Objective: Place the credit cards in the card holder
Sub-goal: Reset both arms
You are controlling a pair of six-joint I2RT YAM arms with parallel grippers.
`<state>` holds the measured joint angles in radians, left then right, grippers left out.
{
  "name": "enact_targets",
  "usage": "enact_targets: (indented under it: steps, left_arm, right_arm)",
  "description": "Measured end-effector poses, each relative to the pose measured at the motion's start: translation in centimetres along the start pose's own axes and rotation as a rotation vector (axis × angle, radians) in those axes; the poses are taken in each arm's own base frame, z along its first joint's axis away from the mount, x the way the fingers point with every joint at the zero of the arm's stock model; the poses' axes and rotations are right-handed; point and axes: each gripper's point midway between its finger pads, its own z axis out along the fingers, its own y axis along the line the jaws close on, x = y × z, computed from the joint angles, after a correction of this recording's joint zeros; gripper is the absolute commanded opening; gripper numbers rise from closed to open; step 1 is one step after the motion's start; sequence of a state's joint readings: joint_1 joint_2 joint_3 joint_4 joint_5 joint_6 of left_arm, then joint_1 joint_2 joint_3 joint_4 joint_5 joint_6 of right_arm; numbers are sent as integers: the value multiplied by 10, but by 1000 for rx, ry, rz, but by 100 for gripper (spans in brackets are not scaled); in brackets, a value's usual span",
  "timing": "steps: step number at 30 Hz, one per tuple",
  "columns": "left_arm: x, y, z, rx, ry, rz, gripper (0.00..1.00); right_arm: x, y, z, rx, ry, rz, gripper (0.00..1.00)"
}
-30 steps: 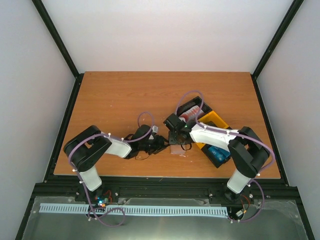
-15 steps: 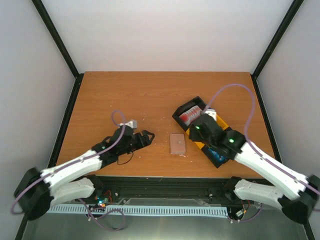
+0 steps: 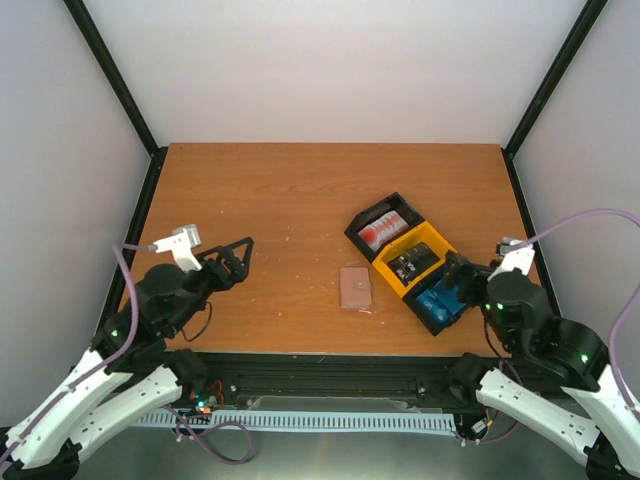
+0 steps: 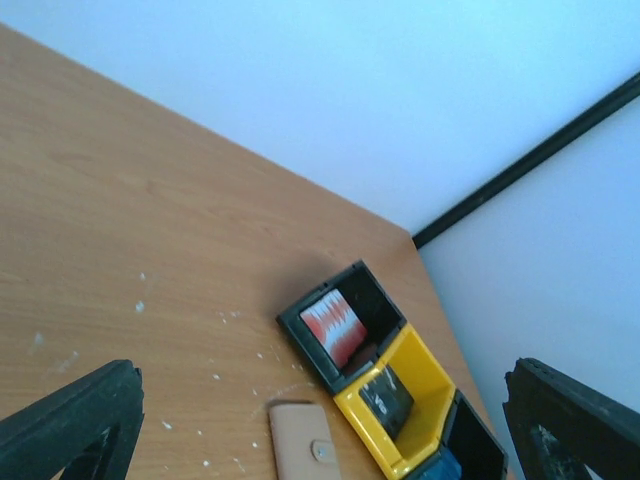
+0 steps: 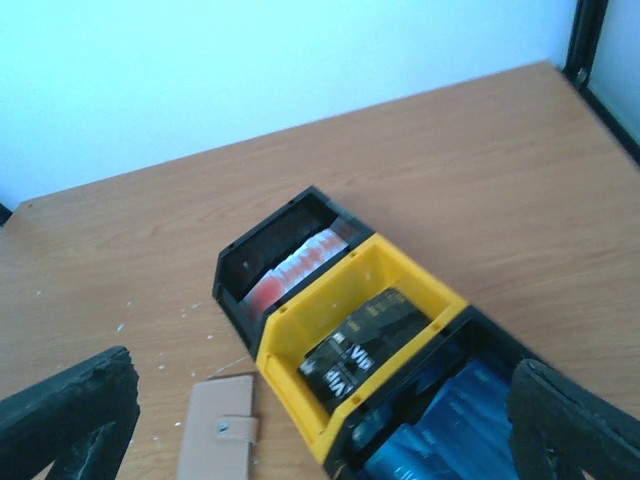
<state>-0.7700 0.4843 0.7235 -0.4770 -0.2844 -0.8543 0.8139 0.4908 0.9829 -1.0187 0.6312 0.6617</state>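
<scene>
Tan card holder (image 3: 355, 288) lies shut and flat on the wooden table (image 3: 250, 190), towards the near edge, apart from both arms. At its 2 o'clock, just beside it, the black-and-yellow tray (image 3: 438, 238) sits slantwise: red credit cards (image 3: 385, 228) stand in the far black compartment, a dark stack (image 3: 412, 262) lies in the yellow middle one, and blue credit cards (image 3: 438, 302) fill the near one. Left gripper (image 3: 238, 260) hangs well off at the holder's 9 o'clock, jaws spread wide, gripping nothing. Right gripper (image 3: 462, 280) hovers at 3 o'clock by the tray's near end, jaws likewise wide apart and empty
</scene>
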Motion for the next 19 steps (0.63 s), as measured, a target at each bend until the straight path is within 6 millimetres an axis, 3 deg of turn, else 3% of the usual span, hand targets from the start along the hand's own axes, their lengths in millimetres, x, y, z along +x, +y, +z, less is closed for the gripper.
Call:
enact_targets:
  steps: [7, 19]
  left_arm:
    - [-38, 3, -29, -72, -103, 56, 100]
    - [-40, 19, -41, -137, -119, 103, 100]
  right_arm:
    - [-18, -25, -28, 1, -101, 52, 100]
    - [-18, -40, -38, 13, -125, 84, 100]
